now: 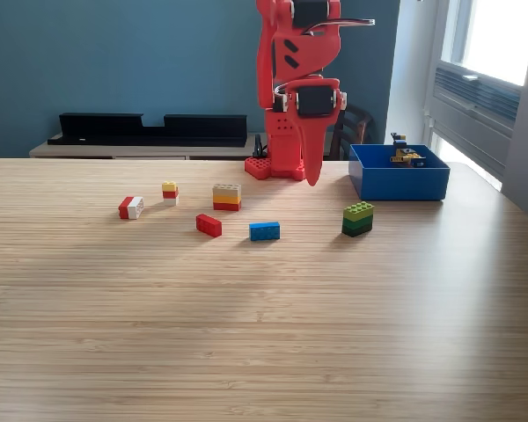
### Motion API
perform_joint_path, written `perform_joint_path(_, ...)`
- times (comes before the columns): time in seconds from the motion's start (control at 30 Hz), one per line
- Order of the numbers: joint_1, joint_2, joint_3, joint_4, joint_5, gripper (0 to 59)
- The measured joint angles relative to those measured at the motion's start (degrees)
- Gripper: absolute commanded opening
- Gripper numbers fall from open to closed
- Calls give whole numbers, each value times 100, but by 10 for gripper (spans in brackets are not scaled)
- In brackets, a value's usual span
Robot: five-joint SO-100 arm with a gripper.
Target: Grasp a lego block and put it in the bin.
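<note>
A red arm stands at the table's far edge, folded upright, with its gripper [313, 178] pointing down just above the wood; the fingers look pressed together and hold nothing. The blue bin [398, 182] sits to its right in the exterior view, with a small yellow and blue piece [406, 156] inside. Lego blocks lie in a row in front: a red and white one [130, 207], a small yellow-red-white stack [170, 192], a tan-yellow-red stack [227, 197], a red brick [209, 225], a blue brick [264, 230], and a green stack [357, 219].
A black shelf unit [150, 129] runs along the blue wall behind the table. A window and radiator [475, 88] are at the exterior view's right. The wooden table [264, 334] extends toward the camera.
</note>
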Motion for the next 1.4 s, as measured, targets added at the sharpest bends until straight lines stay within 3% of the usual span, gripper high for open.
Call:
perform_joint_path(0.4, -167, 0, 88, -123, 0, 0)
perform_joint_path(0.7, -1248, 0, 255, -123, -220, 3)
perform_joint_path(0.73, -1354, 0, 281, -123, -272, 20)
perform_joint_path(0.87, -1477, 0, 352, -123, -562, 231)
perform_joint_path(0.93, -1521, 0, 352, -123, -773, 276)
perform_joint_path(1.13, -1521, 0, 352, 88, -1371, 328)
perform_joint_path(1.4, -1521, -44, 352, 360, -2030, 336)
